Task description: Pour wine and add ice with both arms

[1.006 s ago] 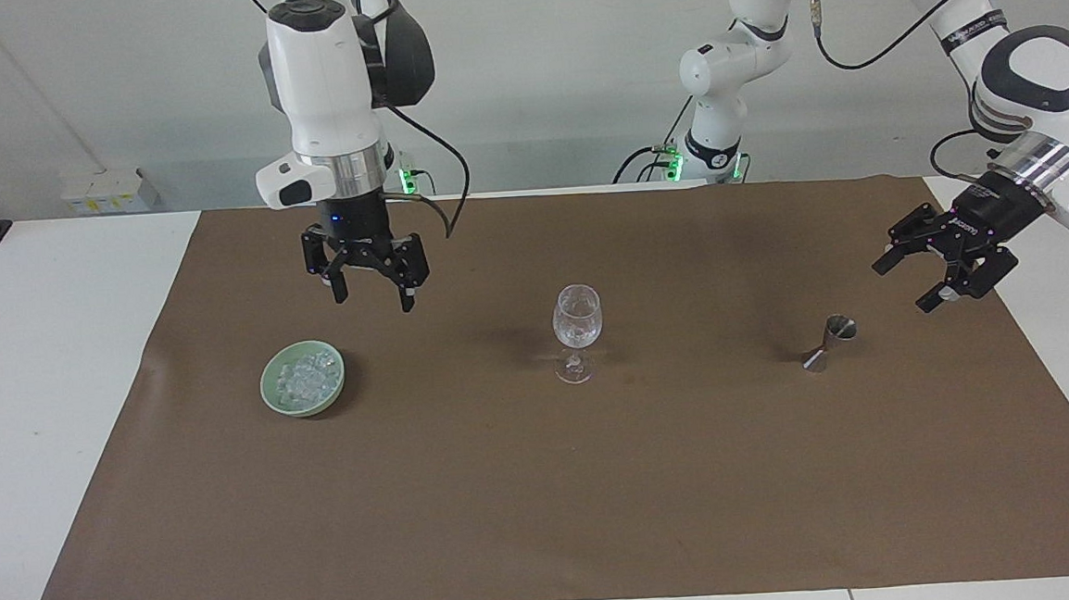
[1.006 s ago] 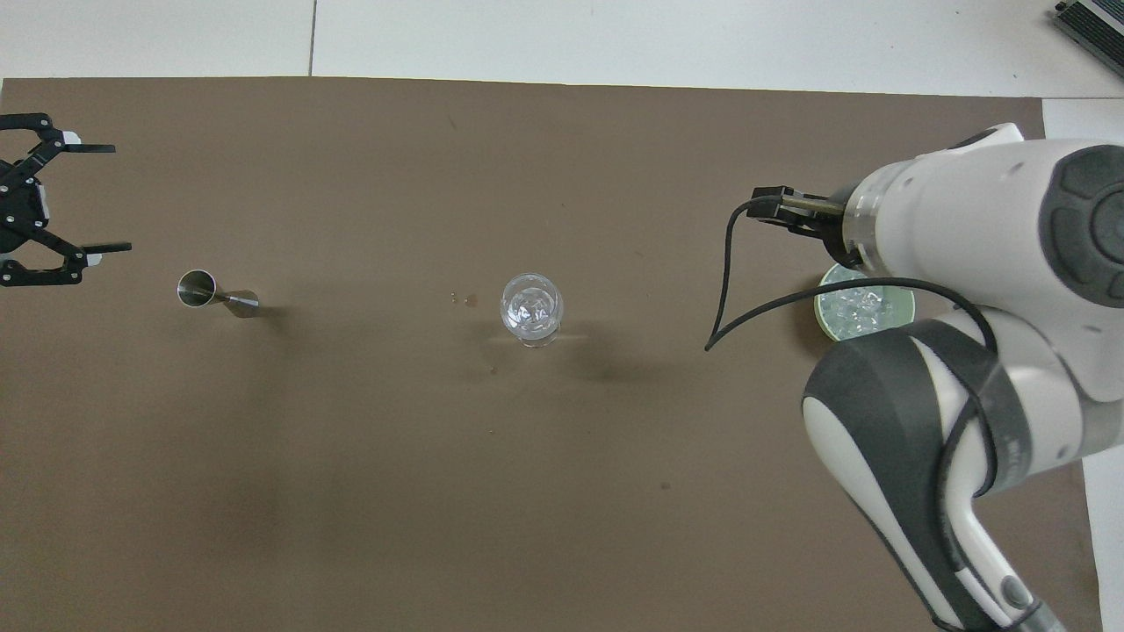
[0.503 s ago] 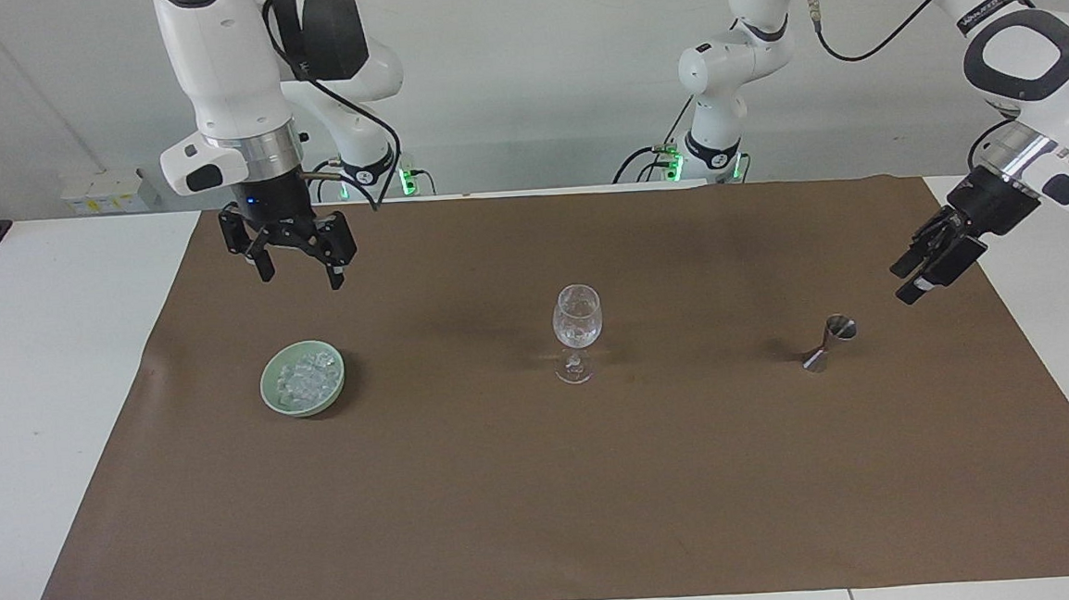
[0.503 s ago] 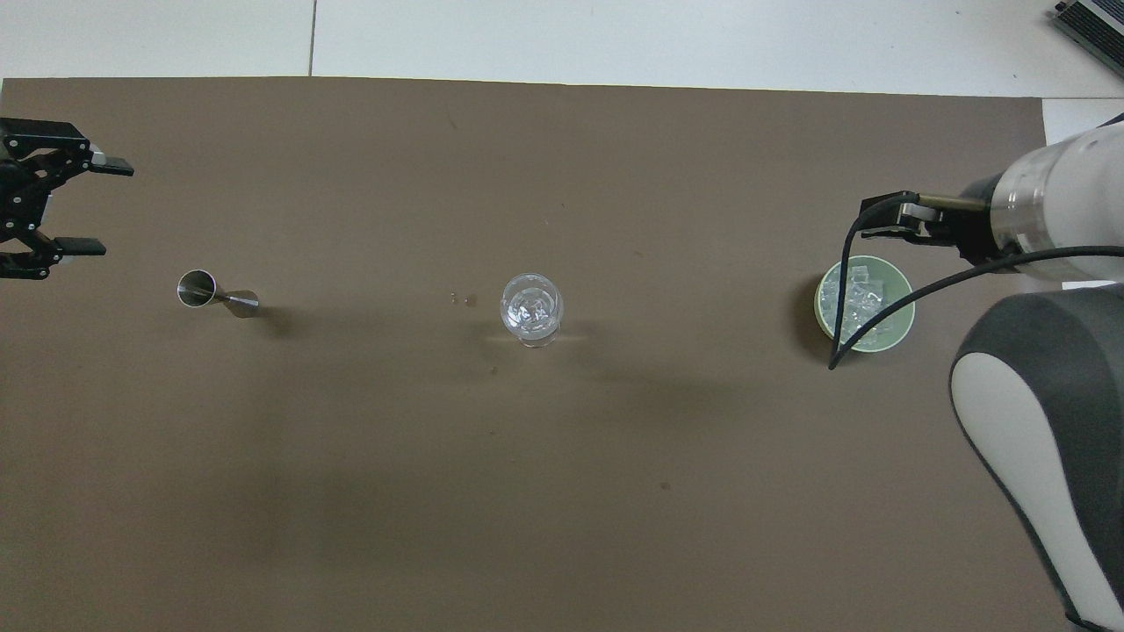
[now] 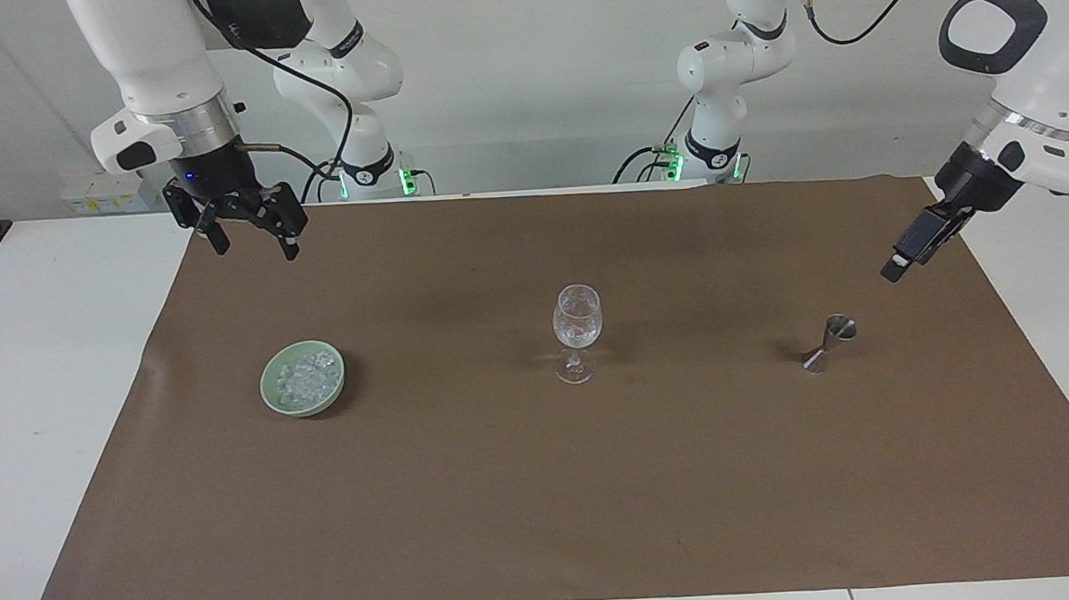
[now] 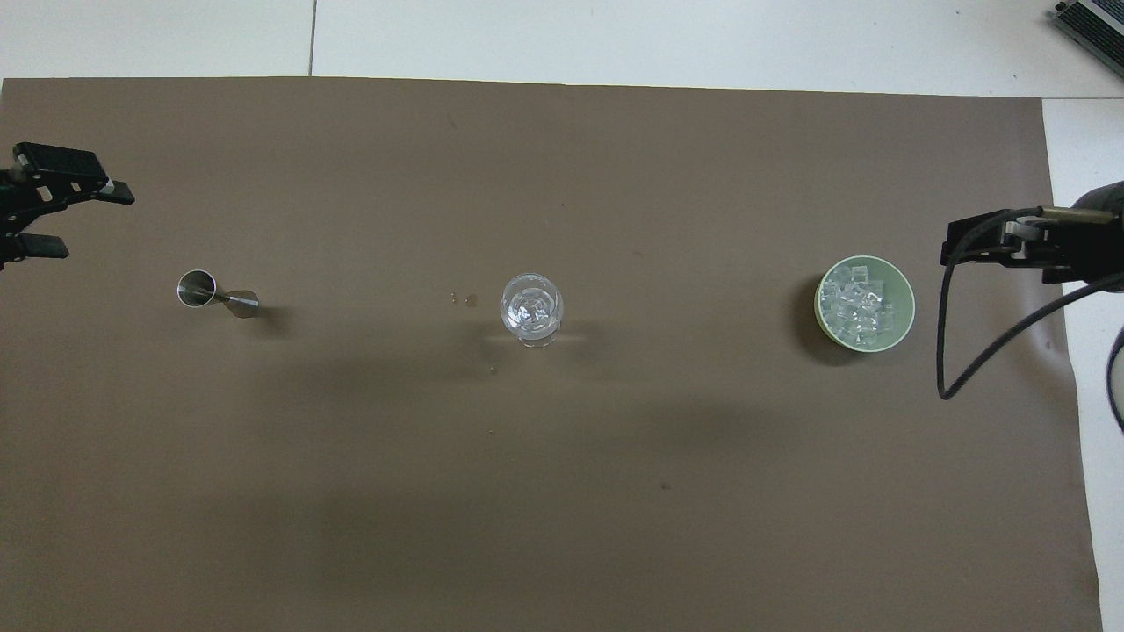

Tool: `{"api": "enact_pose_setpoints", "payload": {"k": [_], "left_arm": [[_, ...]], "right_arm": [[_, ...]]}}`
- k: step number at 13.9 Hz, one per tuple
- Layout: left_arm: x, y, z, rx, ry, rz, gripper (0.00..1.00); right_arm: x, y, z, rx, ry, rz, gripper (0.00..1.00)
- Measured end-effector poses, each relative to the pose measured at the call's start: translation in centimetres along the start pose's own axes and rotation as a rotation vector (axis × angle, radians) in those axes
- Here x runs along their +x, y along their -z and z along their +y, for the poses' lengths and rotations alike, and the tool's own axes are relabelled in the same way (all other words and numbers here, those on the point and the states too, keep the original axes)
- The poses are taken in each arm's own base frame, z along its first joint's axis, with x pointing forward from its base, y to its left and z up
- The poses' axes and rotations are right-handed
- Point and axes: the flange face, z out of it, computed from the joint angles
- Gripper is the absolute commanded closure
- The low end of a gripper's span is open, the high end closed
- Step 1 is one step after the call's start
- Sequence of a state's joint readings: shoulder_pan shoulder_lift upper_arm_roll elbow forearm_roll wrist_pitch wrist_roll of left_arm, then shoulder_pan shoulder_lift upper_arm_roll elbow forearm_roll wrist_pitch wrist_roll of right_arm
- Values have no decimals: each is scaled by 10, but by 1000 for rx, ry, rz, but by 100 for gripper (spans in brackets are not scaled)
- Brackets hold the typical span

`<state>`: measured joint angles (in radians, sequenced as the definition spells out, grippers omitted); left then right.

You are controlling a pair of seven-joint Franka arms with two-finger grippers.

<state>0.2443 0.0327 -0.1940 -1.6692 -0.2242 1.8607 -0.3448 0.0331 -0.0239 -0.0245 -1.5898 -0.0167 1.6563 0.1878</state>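
Observation:
A clear wine glass (image 5: pixel 577 321) (image 6: pixel 531 307) stands mid-mat with glassy bits inside. Toward the right arm's end sits a pale green bowl (image 5: pixel 271 390) (image 6: pixel 906 290) filled with ice (image 5: pixel 307 379) (image 6: pixel 859 305). A steel jigger (image 5: pixel 829 342) (image 6: pixel 215 295) stands upright toward the left arm's end. My right gripper (image 5: pixel 253 248) hangs open and empty high over the mat's end, well apart from the bowl. My left gripper (image 5: pixel 895 269) (image 6: pixel 92 222) is open and empty over the mat's edge, apart from the jigger. Wine is out of view.
A brown mat (image 5: pixel 546 485) covers most of the white table (image 5: pixel 37 367). A few small drops (image 6: pixel 465 300) mark the mat beside the glass. A black cable (image 6: pixel 944 351) dangles from the right arm near the bowl.
The right gripper rose and swung away from over the bowl's area to the mat's end. The left gripper lifted, turned edge-on and drew back slightly from the jigger.

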Motion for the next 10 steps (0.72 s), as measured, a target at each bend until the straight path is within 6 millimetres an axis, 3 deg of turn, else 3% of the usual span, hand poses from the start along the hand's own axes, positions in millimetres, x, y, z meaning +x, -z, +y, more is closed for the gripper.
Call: {"api": "enact_pose_setpoints", "payload": {"k": [6, 10], "left_arm": [[-22, -6, 34, 132, -203, 8, 0], [-25, -5, 38, 142, -223, 10, 0]], "right_arm": [[-4, 17, 36, -5, 14, -32, 0], [-9, 23, 38, -3, 15, -30, 0]]}}
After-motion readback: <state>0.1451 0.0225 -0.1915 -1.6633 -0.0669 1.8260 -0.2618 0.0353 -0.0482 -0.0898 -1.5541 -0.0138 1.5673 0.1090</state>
